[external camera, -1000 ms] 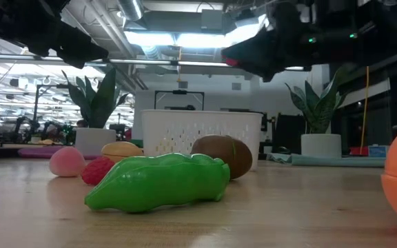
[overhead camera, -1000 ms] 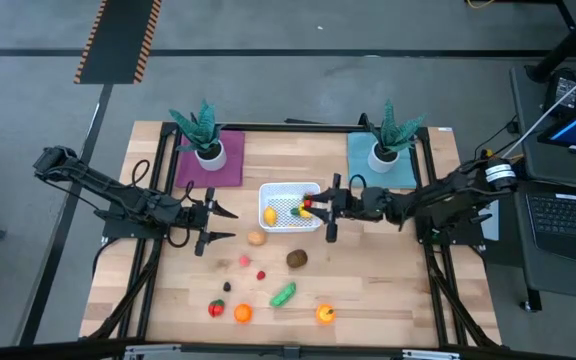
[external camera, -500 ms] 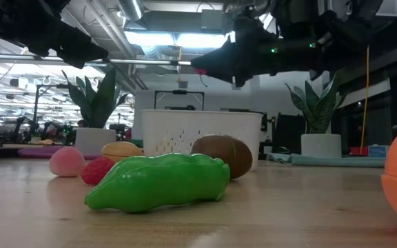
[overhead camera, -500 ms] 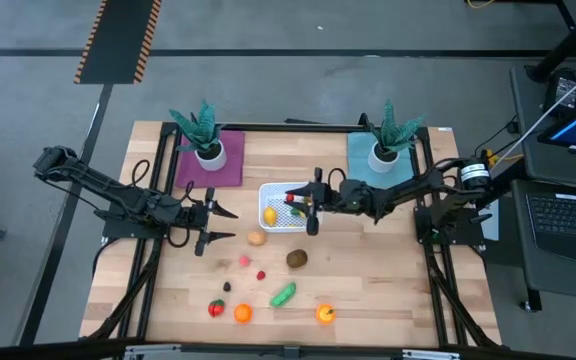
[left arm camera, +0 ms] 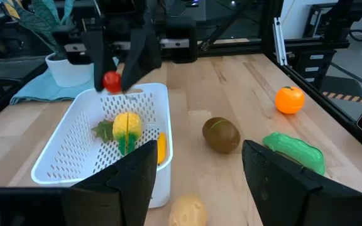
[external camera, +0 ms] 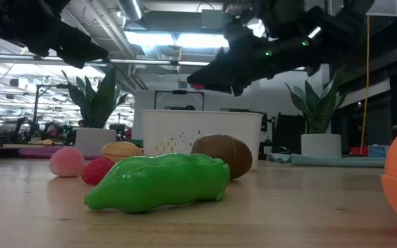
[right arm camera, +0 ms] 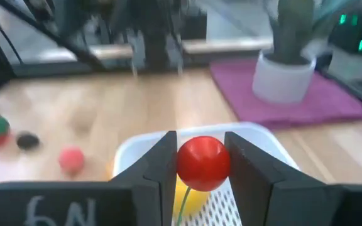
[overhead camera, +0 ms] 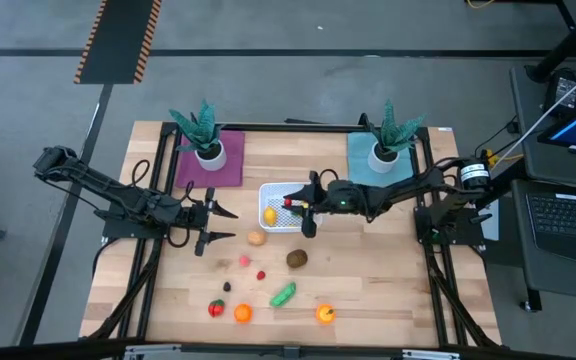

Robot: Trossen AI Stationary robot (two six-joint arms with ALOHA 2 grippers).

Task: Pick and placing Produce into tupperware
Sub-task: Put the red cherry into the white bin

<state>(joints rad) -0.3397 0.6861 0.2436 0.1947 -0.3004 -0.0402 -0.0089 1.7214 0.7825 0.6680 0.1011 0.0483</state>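
Observation:
My right gripper (overhead camera: pixel 293 202) hovers over the white perforated tupperware (overhead camera: pixel 280 190) and is shut on a small red round produce piece (right arm camera: pixel 203 162). This piece also shows in the left wrist view (left arm camera: pixel 112 80). A yellow piece (left arm camera: pixel 127 123) and an orange one lie inside the tupperware. On the table rest a tan piece (overhead camera: pixel 256 238), a brown one (overhead camera: pixel 296 258), the green elongated one (overhead camera: pixel 284 294), and several small red, pink and orange pieces. My left gripper (overhead camera: pixel 223 225) waits open, left of the tupperware. My right gripper pinches the red round piece (right arm camera: pixel 203 162) between its two fingers (right arm camera: pixel 159 166), one on each side. It reaches in from the table's right, nearly level. The piece is lifted clear above the tupperware, with a thin green stem (right arm camera: pixel 184 196) hanging below it.
Two spiky potted plants stand at the far side, one on a purple mat (overhead camera: pixel 209 160) and one on a teal mat (overhead camera: pixel 380 160). Black frame rails run along the table's left and right edges. Bare wood lies right of the brown piece.
My right gripper has moved toward the table's left, from the tupperware's right edge to above its middle, carrying the red piece. The left arm and the produce on the table have stayed still.

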